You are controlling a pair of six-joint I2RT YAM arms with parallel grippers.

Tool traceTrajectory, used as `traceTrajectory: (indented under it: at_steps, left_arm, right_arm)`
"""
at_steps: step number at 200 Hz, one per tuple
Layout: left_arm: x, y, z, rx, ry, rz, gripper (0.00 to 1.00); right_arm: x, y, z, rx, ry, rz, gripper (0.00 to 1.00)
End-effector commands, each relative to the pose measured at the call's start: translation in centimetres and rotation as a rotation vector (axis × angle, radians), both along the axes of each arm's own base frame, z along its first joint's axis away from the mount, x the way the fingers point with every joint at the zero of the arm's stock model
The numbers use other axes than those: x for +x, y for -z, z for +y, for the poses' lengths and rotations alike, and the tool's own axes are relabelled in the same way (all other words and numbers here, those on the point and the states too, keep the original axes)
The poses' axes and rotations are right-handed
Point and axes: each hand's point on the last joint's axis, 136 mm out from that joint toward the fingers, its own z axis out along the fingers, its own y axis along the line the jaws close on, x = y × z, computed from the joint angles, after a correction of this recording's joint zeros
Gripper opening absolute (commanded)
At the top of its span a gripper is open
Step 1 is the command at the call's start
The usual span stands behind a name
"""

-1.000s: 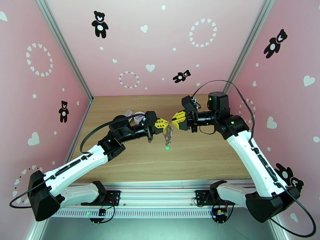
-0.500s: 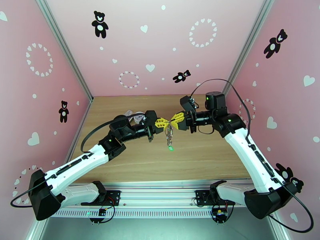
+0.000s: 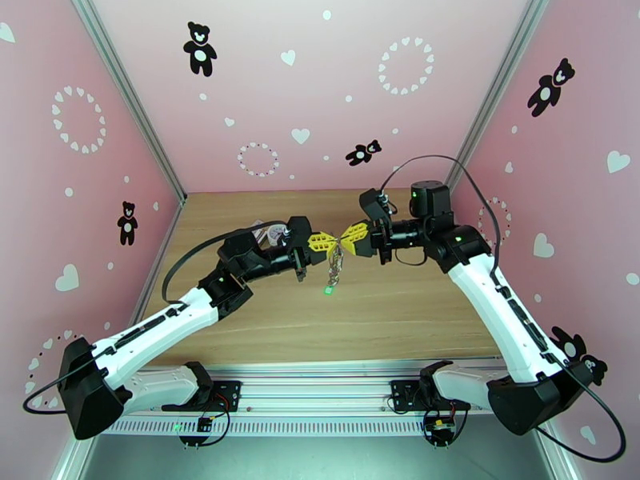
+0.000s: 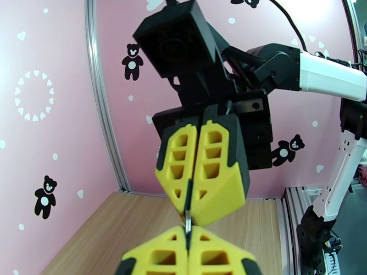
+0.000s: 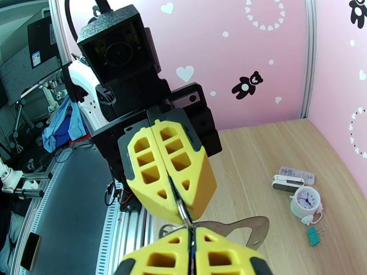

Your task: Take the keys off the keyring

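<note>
While hanging in mid-air, keyring (image 3: pixel 336 268): dangled below the two meeting tips, well above the desk (image 3: pixel 400 314); showed its flat, curved metal piece just behind the tips in the right wrist view.
Left tool (image 3: pixel 331 243): pressed together, pinched thin metal of the keyring.
Right tool (image 3: pixel 347 236): had come in from the right over the last second and narrowed; now met the left tip to tip, clamped on that same thin metal.
Green key (image 3: pixel 328 290): hung lowest of all, had swung slightly left and up with the approach.
Meaning for the task: seemed gripped from both sides at last, ready for prying the metal apart; no key freed yet.
</note>
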Motion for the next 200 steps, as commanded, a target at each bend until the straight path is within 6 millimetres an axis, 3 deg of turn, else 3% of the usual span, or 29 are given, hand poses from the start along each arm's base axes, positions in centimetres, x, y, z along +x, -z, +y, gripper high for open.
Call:
traceTrajectory:
  at_steps: [1,85,123,164,200]
  left_arm:
    - [-0.2,-2.7,0.0,-0.074,0.010,-0.052,0.00]
    - [-0.1,-2.3,0.2,-0.065,-0.007,-0.050,0.00]
    - [0.0,-2.3,0.0,-0.067,-0.002,-0.043,0.00]
    - [0.2,-1.9,0.2,-0.057,-0.017,-0.021,0.00]
    - [0.2,-1.2,0.7,-0.020,-0.041,0.037,0.17]
  right_arm:
    - [-0.8,-0.7,0.8,0.013,-0.047,0.007,0.13]
    - [-1.3,-1.6,0.3,0.013,-0.012,-0.036,0.08]
    - [-1.4,-2.3,0.3,0.024,-0.007,-0.049,0.00]
    - [-1.3,-2.1,-0.1,-0.030,0.062,-0.064,0.00]
    - [-1.0,-0.9,-0.4,-0.116,0.135,-0.039,0.00]
